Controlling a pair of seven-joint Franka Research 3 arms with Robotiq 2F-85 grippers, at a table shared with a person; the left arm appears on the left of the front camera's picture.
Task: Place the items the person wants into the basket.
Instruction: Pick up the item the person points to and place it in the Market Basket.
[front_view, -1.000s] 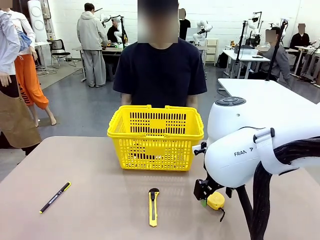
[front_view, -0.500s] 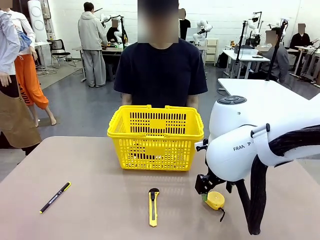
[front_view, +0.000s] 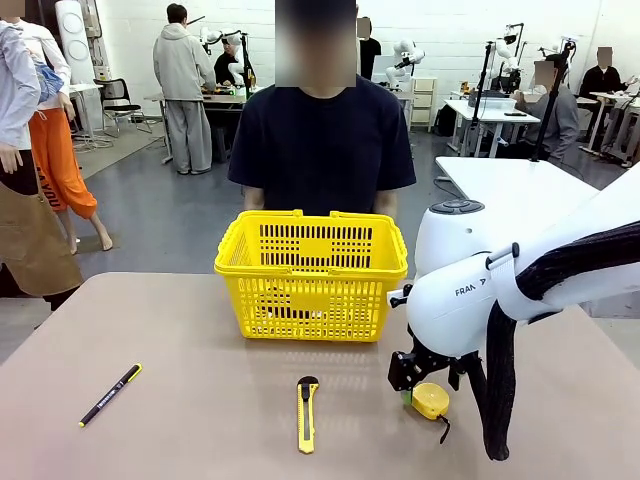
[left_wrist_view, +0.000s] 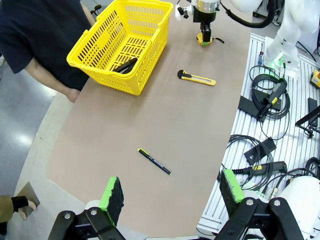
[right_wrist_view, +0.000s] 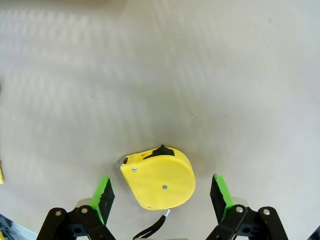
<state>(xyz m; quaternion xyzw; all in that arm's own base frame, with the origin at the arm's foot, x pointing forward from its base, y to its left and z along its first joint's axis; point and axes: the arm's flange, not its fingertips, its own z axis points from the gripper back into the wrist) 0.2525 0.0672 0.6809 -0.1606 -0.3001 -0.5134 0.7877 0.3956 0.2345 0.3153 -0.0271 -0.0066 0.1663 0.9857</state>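
Right tool (right_wrist_view: 159, 200), low over the table (front_view: 180, 420), fingers spread wide with the yellow tape measure (right_wrist_view: 159, 180) lying flat between the green pads (right_wrist_view: 103, 196), neither pad touching it; its black strap trails toward the wrist. From the front, the tape measure (front_view: 431, 401) sits just right of the yellow-and-black utility knife (front_view: 306, 413). Left tool (left_wrist_view: 170, 197), held high above the table's near end, fingers wide apart and empty. Yellow basket (front_view: 312, 272) stands at the far edge before the person in the navy T-shirt (front_view: 322, 145); a dark object (left_wrist_view: 125, 65) lies inside. Black pen with yellow ends (front_view: 110, 394) lies well to the left.
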